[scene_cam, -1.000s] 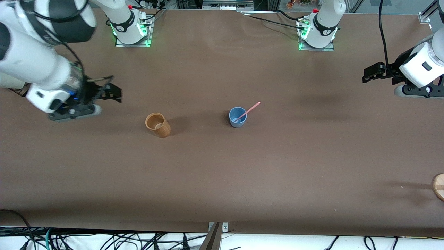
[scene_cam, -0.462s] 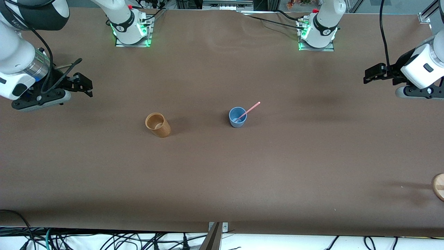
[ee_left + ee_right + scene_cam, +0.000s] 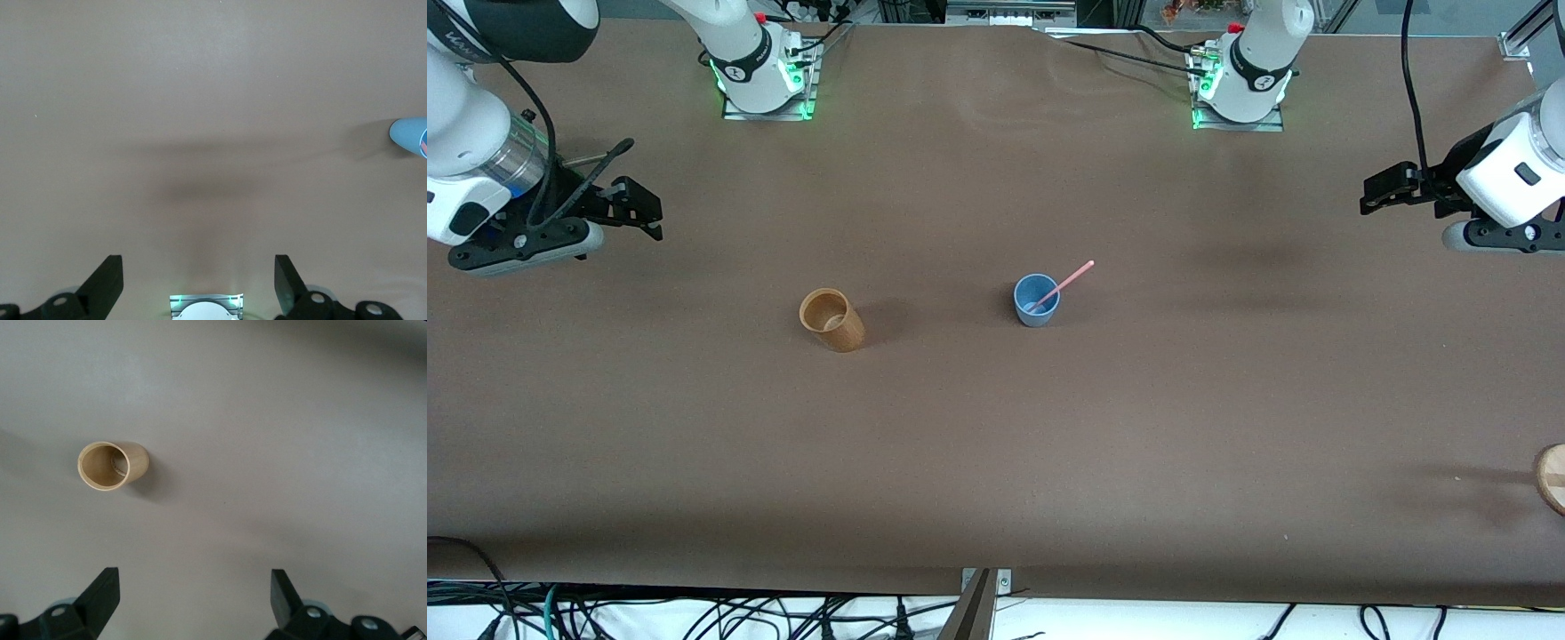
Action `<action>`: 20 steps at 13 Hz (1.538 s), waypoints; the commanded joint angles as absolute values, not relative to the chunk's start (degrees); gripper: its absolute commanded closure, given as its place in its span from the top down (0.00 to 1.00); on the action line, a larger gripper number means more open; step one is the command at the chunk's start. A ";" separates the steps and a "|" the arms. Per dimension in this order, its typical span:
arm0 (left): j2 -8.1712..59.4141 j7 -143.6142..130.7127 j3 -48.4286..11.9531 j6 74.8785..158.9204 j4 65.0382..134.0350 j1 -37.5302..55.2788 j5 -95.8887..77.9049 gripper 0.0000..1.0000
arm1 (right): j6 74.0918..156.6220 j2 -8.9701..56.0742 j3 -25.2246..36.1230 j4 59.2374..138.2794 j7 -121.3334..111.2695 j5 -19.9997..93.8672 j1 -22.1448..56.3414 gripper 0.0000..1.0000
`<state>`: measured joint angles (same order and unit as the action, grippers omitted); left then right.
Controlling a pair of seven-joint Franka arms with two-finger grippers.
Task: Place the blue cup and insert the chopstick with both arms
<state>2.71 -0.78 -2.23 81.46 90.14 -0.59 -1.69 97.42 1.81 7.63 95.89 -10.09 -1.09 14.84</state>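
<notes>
A small matte blue tapered cup (image 3: pixel 1036 300) stands upright near the centre of the front view, on the brown table covering (image 3: pixel 996 444). A thin pale pink chopstick (image 3: pixel 1064 284) rests inside it, its lower end at the bottom of the cup and its upper end leaning over the rim toward the upper right of the frame. In the left wrist view the blue cup (image 3: pixel 409 136) shows only at the right edge of the frame.

A tan wood-coloured cup (image 3: pixel 831 320) stands on the table toward the right arm's end, beside the blue cup and well apart from it. In the right wrist view the tan cup (image 3: pixel 112 466) appears in the left part of the frame.

The right gripper (image 3: pixel 633 206) hangs at the upper left of the front view, above the table, its jaws spread wide and holding nothing; its two fingers (image 3: pixel 100 591) show along the bottom of the right wrist view with bare table between them. The left gripper (image 3: pixel 1389 189) hangs at the upper right of the front view, likewise spread wide and empty. Both grippers are well apart from the cups.

A round pale wooden object (image 3: pixel 1552 478) is cut off at the lower right edge of the front view.
</notes>
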 commanded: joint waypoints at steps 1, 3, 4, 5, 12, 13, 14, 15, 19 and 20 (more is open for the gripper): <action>2.55 0.53 -2.20 81.39 90.09 -0.97 -3.08 1.00 | 94.75 1.76 6.50 93.26 -9.40 -1.67 13.89 1.00; 2.55 0.61 -2.11 81.39 90.09 -1.05 -3.08 1.00 | 94.66 2.11 6.50 92.64 -9.67 -1.58 13.89 1.00; 2.55 0.62 -2.11 81.39 90.09 -1.05 -3.08 1.00 | 94.22 2.11 6.50 92.55 -9.75 -1.58 13.89 1.00; 2.64 0.62 -2.20 81.39 90.09 -0.97 -3.08 1.00 | 93.87 2.11 6.50 92.46 -9.76 -1.58 13.89 1.00; 2.64 0.62 -2.20 81.39 90.00 -0.97 -3.08 1.00 | 93.78 1.67 6.42 92.46 -9.84 -1.58 13.80 1.00; 2.64 0.62 -2.20 81.39 90.00 -0.97 -3.08 1.00 | 93.78 1.67 6.42 92.37 -10.02 -1.67 13.80 1.00; 2.64 0.62 -2.20 81.39 90.00 -0.97 -3.08 1.00 | 93.78 1.67 6.42 92.37 -9.93 -1.67 13.80 1.00; 2.64 0.62 -2.20 81.39 90.00 -0.97 -3.08 1.00 | 93.78 1.67 6.42 92.37 -9.93 -1.58 13.80 1.00; 2.64 0.62 -2.20 81.39 90.09 -0.97 -3.08 1.00 | 93.69 1.67 6.50 92.64 -9.84 -1.41 13.80 1.00; 2.64 0.62 -2.20 81.39 90.00 -0.97 -3.08 1.00 | 93.69 1.67 6.50 92.64 -9.84 -1.41 13.80 1.00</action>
<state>2.72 -0.78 -2.24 81.46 90.14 -0.62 -1.69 94.97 1.81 7.46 93.54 -10.05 -1.09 14.74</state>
